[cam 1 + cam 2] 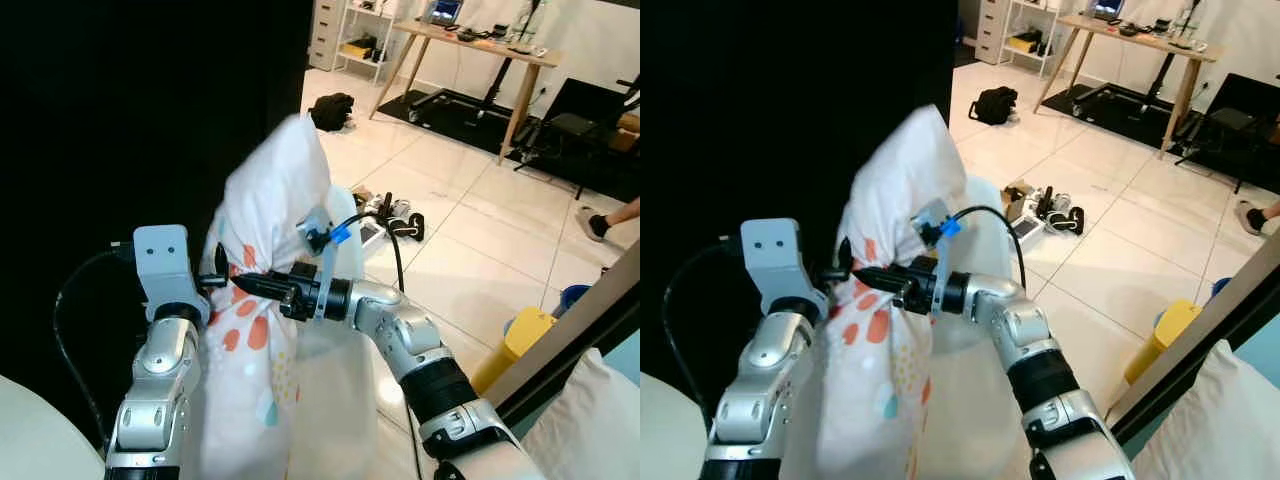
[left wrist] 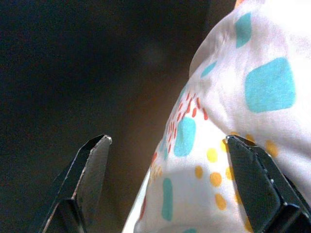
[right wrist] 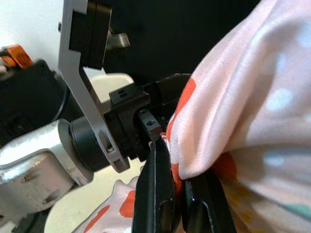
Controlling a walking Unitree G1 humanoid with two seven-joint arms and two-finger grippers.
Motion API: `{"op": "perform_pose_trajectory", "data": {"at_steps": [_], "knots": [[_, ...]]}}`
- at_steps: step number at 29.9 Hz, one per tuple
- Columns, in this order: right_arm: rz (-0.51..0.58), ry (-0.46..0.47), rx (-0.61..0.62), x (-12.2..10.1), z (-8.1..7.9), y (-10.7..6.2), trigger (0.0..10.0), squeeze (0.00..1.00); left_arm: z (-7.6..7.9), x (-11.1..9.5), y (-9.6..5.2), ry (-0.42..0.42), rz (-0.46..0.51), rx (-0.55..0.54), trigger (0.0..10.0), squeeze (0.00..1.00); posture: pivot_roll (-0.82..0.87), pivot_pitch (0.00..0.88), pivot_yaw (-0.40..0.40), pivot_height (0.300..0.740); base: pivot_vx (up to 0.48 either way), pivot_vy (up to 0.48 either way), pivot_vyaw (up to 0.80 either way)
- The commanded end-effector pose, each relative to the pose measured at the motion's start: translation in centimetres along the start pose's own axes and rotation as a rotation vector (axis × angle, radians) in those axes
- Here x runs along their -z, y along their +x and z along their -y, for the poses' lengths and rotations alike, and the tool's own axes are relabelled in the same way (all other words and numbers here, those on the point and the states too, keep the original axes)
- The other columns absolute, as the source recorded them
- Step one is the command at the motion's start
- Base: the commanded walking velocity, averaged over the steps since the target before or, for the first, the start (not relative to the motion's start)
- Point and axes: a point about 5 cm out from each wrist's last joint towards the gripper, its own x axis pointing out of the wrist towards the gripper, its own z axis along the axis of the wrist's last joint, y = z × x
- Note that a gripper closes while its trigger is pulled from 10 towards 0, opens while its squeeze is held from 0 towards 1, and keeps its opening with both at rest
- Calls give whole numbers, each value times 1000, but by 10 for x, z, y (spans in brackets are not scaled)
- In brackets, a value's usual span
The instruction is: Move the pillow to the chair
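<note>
A white pillow with orange, yellow and teal spots hangs bunched and upright in front of me, off the floor. My right gripper reaches in from the right and is shut on a fold of its fabric at mid height. My left gripper is open right beside that spot. One of its fingers rests against the pillow and the other stands free in the dark. A white rounded chair-like shape stands just behind the pillow.
A black wall or curtain stands at the left. The tiled floor has shoes, a black bag and a yellow bin. A wooden desk stands far back. A person's foot is at the right edge.
</note>
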Motion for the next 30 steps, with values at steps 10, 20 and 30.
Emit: {"op": "perform_pose_trajectory", "data": {"at_steps": [10, 20, 30], "knots": [[-381, -299, 359, 29, 36, 4, 10000, 0, 7, 0, 0, 5, -17, 8, 10000, 0, 15, 0, -91, 728, 0, 0, 0], [-417, -340, 430, 29, 42, 6, 10000, 0, 9, -4, 0, 19, -10, 10, 10000, 0, 28, 0, -94, 698, 0, 0, 0], [-481, -424, 480, 36, 46, 7, 10000, 0, 14, -4, -1, 18, -24, 41, 10000, 0, 37, 0, -90, 668, 0, 0, 0]]}}
